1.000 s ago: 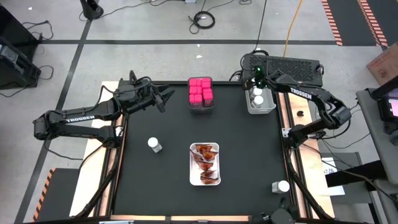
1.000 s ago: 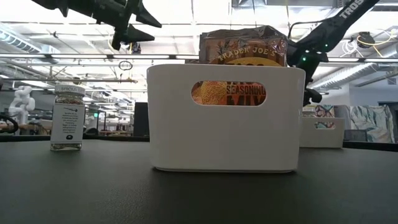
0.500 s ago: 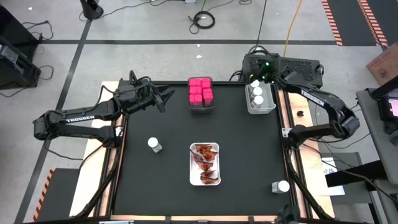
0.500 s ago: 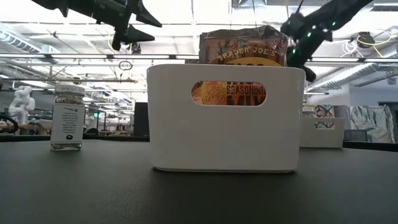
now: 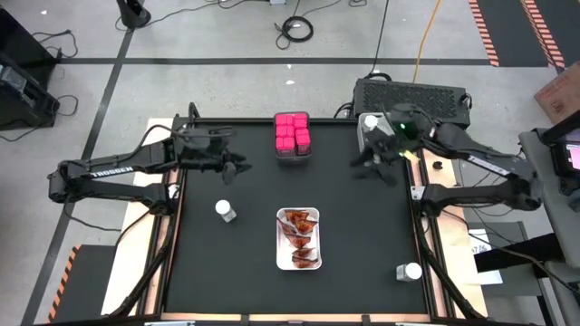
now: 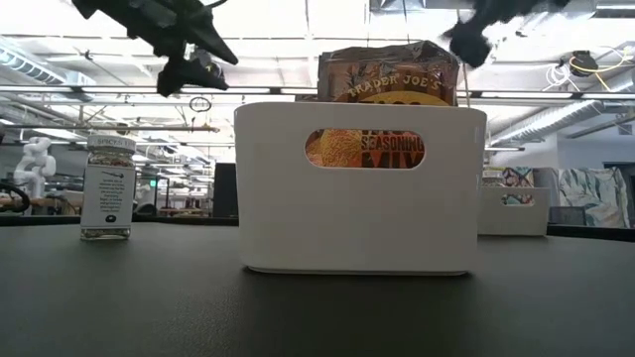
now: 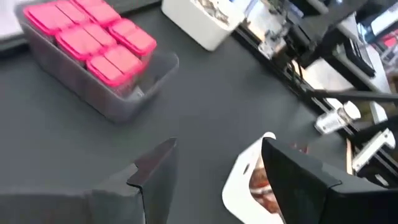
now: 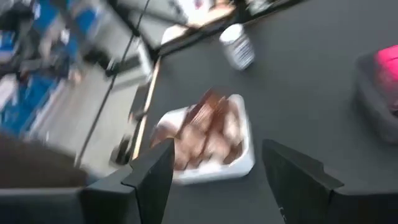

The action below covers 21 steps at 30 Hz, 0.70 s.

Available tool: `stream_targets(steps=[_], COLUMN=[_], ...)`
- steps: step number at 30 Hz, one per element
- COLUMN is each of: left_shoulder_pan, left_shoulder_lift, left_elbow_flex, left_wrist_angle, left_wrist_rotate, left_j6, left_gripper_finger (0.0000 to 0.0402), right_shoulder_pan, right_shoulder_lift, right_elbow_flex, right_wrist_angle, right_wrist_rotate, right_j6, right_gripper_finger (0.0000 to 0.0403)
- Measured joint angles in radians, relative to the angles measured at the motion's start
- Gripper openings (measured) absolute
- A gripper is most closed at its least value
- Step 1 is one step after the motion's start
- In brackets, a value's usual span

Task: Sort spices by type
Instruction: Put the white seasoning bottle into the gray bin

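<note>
Dark jointed arms, white TROSSEN lettering.

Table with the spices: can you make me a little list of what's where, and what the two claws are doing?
pink boxes: packed in a grey bin at the far middle of the table
packets: in a white tray near the table's middle
loose jars: one on the left of the mat, one at the near right corner
jar bin: white bin at far right, mostly hidden by the right arm
left claw: open, empty, above the mat left of the pink boxes
right claw: open, empty, beside the jar bin
</note>
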Motion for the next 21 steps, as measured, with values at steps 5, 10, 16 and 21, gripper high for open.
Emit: stream_targets(steps=[5,10,16,21], left_shoulder_pan=[0.000,0.001,0.002,0.004], left_shoulder_lift=[0.009,0.019,0.045,0.086], left_elbow_flex=[0.001,0.002,0.002,0.002], left_wrist_angle=[0.026,0.081,0.166,0.267], left_wrist_rotate=[-0.060,-0.076,-0.149,-0.176], left_j6=[0.003,0.056,0.146,0.242], left_gripper_finger=[0.0231,0.0231,0.0231,0.0231], right_shoulder_pan=[0.185,0.364,0.549,0.727], right_shoulder_lift=[0.005,0.072,0.108,0.102], right_elbow_flex=[0.201,0.386,0.405,0.343], right_wrist_angle=[-0.296,-0.625,-0.867,-0.917], right_wrist_rotate=[0.109,0.318,0.347,0.347], right_j6=[-0.038,0.022,0.194,0.417], right_gripper_finger=[0.0235,0.0235,0.0235,0.0235])
